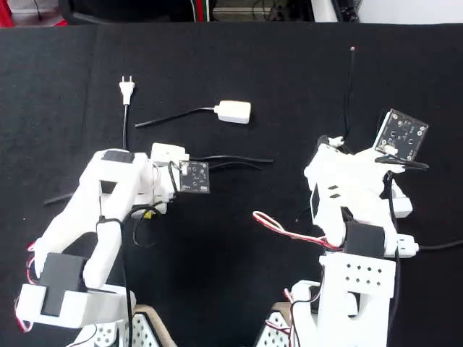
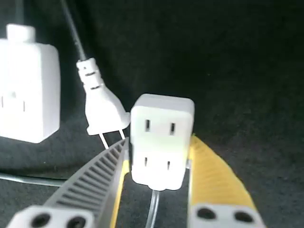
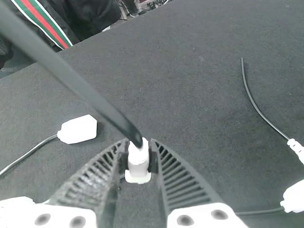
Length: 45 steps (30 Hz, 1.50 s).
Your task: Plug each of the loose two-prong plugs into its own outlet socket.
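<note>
left jaws: closed on the two sides of a white outlet block [image 2: 161, 137], socket face toward the wrist camera.
right jaws: clamped narrow on a white plug [image 3: 138, 161]; its black cord [image 3: 71, 80] rises away.
loose plug [image 1: 127, 88]: flat on the black worktop [image 1: 289, 72], beyond the left arm.
free outlet [image 1: 234, 111]: on the worktop, well apart from the loose plug.

obstacle — white plug [image 2: 102, 107] just beside outlet [image 2: 161, 137] | black cord [image 1: 239, 159] crosses mid-table
</note>
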### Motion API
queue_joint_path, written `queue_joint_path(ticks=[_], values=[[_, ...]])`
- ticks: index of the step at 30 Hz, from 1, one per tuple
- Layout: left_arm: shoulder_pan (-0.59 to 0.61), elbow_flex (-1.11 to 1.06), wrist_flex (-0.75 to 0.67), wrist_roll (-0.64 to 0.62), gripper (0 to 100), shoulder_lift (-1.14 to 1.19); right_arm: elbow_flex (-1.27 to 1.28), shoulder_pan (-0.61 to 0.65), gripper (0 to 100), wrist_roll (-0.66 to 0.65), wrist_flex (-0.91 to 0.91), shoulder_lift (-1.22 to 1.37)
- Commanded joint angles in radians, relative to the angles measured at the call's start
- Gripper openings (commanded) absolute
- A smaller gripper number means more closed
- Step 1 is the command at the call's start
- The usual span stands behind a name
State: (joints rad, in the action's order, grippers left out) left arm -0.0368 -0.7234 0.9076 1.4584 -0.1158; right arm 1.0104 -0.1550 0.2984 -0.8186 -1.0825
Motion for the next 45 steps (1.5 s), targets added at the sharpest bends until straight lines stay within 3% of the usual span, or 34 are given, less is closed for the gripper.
queue_joint_path(ticks=[1, 6, 9, 12, 15, 19, 21, 26, 33, 38, 45], values=[[-0.018, -0.038, 0.000, 0.063, 6, -0.011, -0.007, 0.012, 1.2, -0.008, -0.003, -0.021], [-0.024, -0.018, 0.153, 0.040, 5, -0.029, -0.007, 0.012, 1.2, -0.008, -0.003, -0.021], [-0.068, 0.008, 0.282, -0.063, 3, -0.106, -0.007, 0.012, 1.2, -0.008, -0.003, -0.021], [-0.140, -0.007, 0.316, -0.221, 3, -0.213, -0.007, 0.012, 1.2, -0.008, -0.003, -0.021], [-0.254, -0.054, 0.253, -0.453, 3, -0.311, -0.007, 0.012, 1.2, -0.008, -0.003, -0.021], [-0.331, -0.122, -0.006, -0.763, 3, -0.356, -0.007, 0.014, 1.2, -0.008, -0.005, -0.021], [-0.334, -0.137, -0.101, -0.852, 3, -0.344, -0.004, 0.041, 1.2, -0.008, -0.005, -0.021], [-0.337, -0.051, -0.123, -1.031, 3, -0.180, 0.021, 0.127, 1.2, -0.008, 0.003, -0.021], [-0.326, 0.099, -0.009, -1.063, 5, 0.072, 0.107, 0.272, 1.2, -0.009, 0.098, -0.021], [-0.278, 0.050, -0.003, -1.088, 18, -0.074, 0.165, 0.324, 1.2, -0.054, 0.166, -0.021], [-0.260, -0.217, -0.044, -1.137, 28, -0.436, 0.223, 0.450, 1.2, -0.055, 0.226, -0.021]])
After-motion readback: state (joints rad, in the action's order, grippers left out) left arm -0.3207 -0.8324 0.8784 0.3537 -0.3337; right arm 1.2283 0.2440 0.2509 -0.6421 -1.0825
